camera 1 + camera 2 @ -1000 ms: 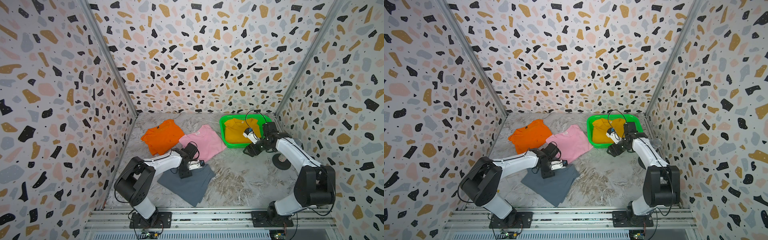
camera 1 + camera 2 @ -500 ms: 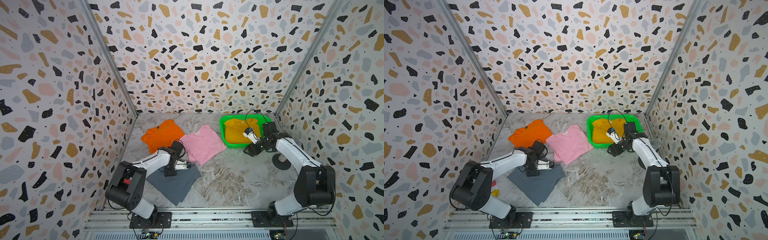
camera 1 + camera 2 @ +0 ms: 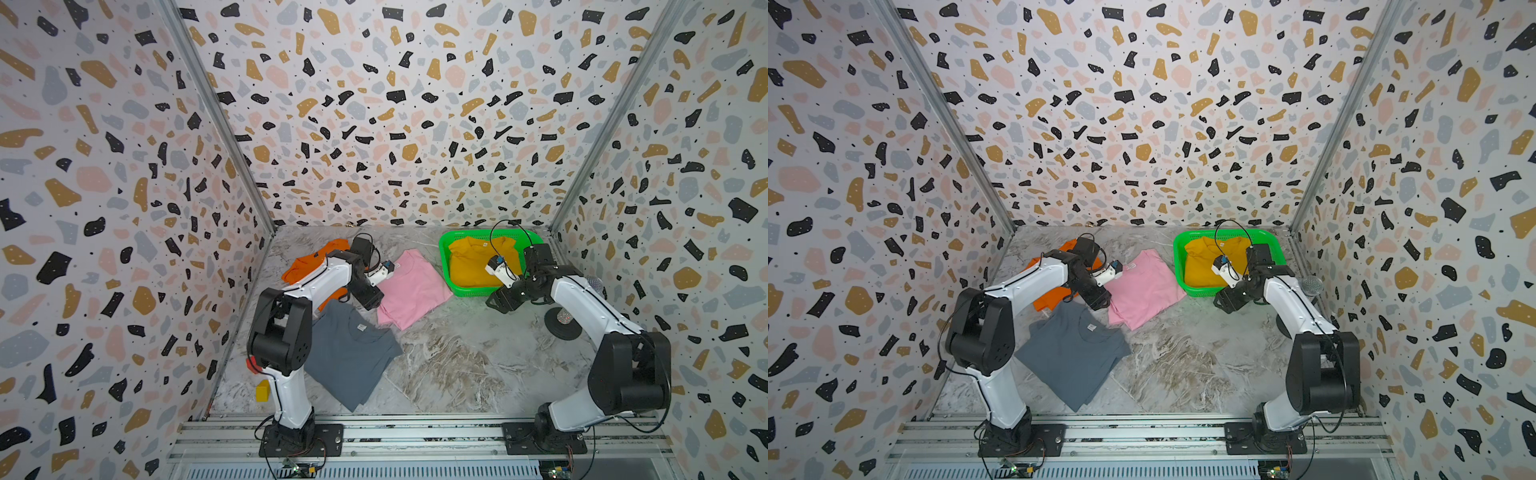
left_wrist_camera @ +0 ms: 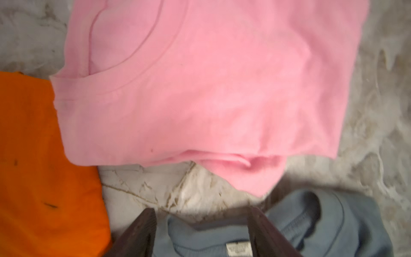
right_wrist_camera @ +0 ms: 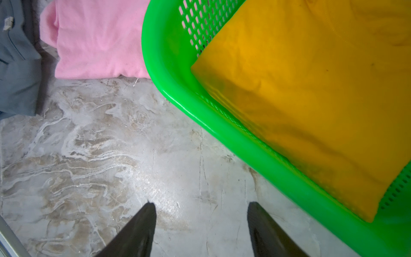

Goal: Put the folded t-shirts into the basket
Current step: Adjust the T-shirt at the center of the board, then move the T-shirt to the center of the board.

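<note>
Three folded t-shirts lie on the marble table: orange point(image 3: 307, 262) at the far left, pink point(image 3: 411, 286) in the middle, slate grey point(image 3: 349, 357) nearest. The mustard yellow one point(image 3: 469, 266) lies inside the green basket point(image 3: 473, 290) at the far right. My left gripper point(image 3: 371, 302) hangs open over the grey shirt's collar point(image 4: 333, 222), between the orange shirt point(image 4: 33, 155) and the pink shirt point(image 4: 200, 89); nothing is gripped. My right gripper point(image 3: 495, 303) stands open over bare table just in front of the basket's rim point(image 5: 222, 124).
A black round stand point(image 3: 563, 322) with a microphone head point(image 3: 596, 284) is by the right wall. A small yellow block point(image 3: 262, 390) lies near the left arm's base. Patterned walls close three sides, and a metal rail runs along the front.
The grey shirt slid left under my left gripper, which then rose and moved back to the shirt's far edge, opening slightly. The right arm has not moved.
</note>
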Controlling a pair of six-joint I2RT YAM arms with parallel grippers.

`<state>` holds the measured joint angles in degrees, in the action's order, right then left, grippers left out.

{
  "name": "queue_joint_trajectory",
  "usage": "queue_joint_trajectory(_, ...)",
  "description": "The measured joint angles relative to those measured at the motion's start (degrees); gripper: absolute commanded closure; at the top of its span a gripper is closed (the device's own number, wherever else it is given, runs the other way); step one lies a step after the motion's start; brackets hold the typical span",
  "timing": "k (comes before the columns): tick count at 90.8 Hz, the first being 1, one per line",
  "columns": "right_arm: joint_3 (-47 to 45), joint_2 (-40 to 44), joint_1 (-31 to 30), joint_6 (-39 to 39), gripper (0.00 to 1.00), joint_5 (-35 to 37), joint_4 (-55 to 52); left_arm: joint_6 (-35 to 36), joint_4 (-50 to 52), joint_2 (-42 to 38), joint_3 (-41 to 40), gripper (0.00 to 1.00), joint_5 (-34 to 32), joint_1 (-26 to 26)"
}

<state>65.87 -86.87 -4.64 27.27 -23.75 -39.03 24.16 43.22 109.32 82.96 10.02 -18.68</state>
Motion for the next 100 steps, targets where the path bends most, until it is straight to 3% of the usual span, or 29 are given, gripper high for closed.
queue_joint_trajectory(34,-0.1,0.6,-0.3,0.6,0.3,0.0,0.0,-14.0,-0.8,10.8,8.5,0.36,3.6,2.9)
queue_joint_trajectory(55,-0.1,0.6,-0.4,1.0,0.3,0.0,-0.1,-17.0,-1.4,13.8,9.7,0.64,6.3,3.0)
queue_joint_trajectory(64,-0.1,0.6,-0.5,1.0,0.3,0.0,-0.2,-16.3,-1.0,13.8,9.7,0.8,7.0,2.8)
queue_joint_trajectory(75,-0.1,0.6,-0.6,1.0,0.31,0.0,-0.2,-13.6,-0.2,13.8,9.6,0.9,7.6,2.3)
queue_joint_trajectory(92,-0.1,0.6,-0.6,1.0,0.31,0.0,-0.4,-7.9,2.3,12.3,7.8,1.0,7.5,-0.1)
queue_joint_trajectory(100,-0.1,0.6,-0.6,1.0,0.31,0.2,-0.4,-4.9,3.5,10.3,5.0,1.0,7.5,-2.7)
